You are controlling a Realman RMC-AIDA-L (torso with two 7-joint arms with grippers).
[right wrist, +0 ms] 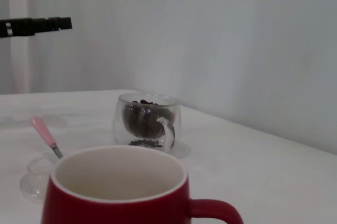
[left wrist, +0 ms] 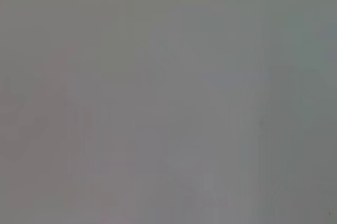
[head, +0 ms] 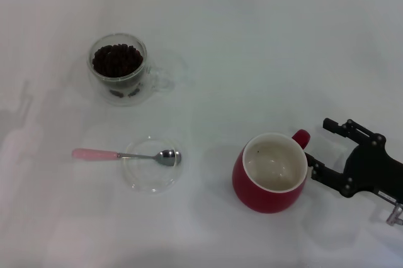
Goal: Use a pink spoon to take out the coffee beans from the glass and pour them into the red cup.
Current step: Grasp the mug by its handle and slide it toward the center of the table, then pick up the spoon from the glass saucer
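Clear double-walled glass (head: 118,70) stands upright on the white counter (head: 264,41), filled close to its rim with dark coffee beans (head: 117,60), its side handle turned toward the red cup (head: 269,172). The red cup stands upright with a white inside that appears to hold nothing. Between the two, well apart from the cup, a flat clear saucer (head: 151,165) carries the metal bowl of the pink spoon (head: 126,155), whose pale handle reaches out past the saucer rim, away from the cup. The right claw (head: 318,148) sits just beside the cup's loop handle with fingers spread and released, grasping nothing. The spoon lies on the cup's far side from this claw. Left claw is only partly seen, at the edge of the right wrist view.
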